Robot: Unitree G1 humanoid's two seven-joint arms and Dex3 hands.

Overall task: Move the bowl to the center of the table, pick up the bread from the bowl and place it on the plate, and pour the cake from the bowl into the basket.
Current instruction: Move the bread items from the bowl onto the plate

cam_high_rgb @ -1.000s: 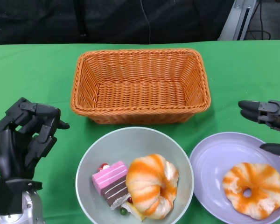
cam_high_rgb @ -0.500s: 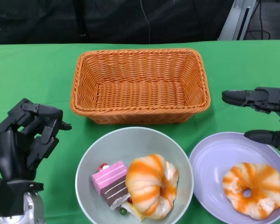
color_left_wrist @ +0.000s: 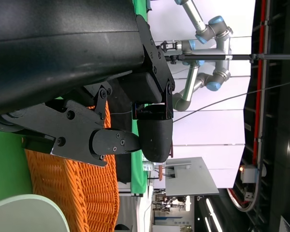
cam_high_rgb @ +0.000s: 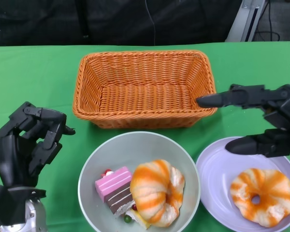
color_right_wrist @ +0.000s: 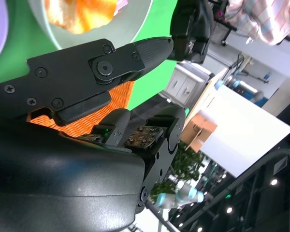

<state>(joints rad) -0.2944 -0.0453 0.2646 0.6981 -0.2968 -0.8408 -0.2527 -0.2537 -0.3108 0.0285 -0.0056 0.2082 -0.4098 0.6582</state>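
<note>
**Bowl at six o'clock, both my hands bare**

A green tabletop (cam_high_rgb: 34, 67) runs before me to a dark curtain at twelve o'clock. My right wrist view catches a bright room past the table's edge, with a person in a striped sleeve (color_right_wrist: 261, 19) there; my left wrist view shows a pale-jointed robot arm (color_left_wrist: 203, 48) against a white wall.

The bowl (cam_high_rgb: 135, 145) sits at six o'clock, pale grey-green, right in front of me. In it the bread (cam_high_rgb: 157, 193), a swirled orange and cream ring, lies at the bowl's right half, and the cake (cam_high_rgb: 115, 188), pink on top and brown below, is just beside it at nine o'clock, touching it. Small red and green bits peek out around the cake.

The basket (cam_high_rgb: 145, 89), orange wicker, stands at twelve o'clock from the bowl, near its rim.

The plate (cam_high_rgb: 217, 169), lilac, lies at three o'clock from the bowl, rims nearly meeting. A second orange ring, the doughnut (cam_high_rgb: 261, 195), rests on it.

My right hand (cam_high_rgb: 261, 121) hovers over the plate's far edge, fingers spread wide apart and pointing toward nine o'clock, holding nothing; the upper fingertip reaches the basket's right corner.

My left hand (cam_high_rgb: 26, 145) is at eight o'clock, beside the bowl, fingers loosely curled with nothing in them.
</note>
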